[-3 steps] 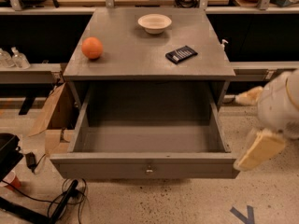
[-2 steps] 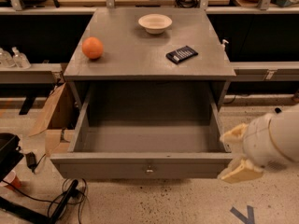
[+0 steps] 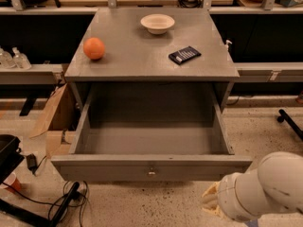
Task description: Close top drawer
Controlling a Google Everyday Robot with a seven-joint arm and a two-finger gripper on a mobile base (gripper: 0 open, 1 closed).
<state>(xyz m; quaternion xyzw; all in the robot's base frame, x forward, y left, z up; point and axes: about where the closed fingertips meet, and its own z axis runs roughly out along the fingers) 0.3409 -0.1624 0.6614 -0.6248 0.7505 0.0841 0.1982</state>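
Observation:
The top drawer is a wide grey wooden box pulled far out of the grey cabinet. It is empty, and its flat front carries a small round metal knob at the centre. My arm's white rounded body fills the bottom right corner. The gripper shows only as a pale tan part at the arm's left end, below the right part of the drawer front, apart from it.
On the cabinet top lie an orange, a white bowl and a dark packet. A cardboard box stands left of the cabinet. Cables and a black object lie at the floor's lower left.
My arm has dropped from beside the drawer's right side to the bottom right corner, below the drawer front. The drawer has not moved.

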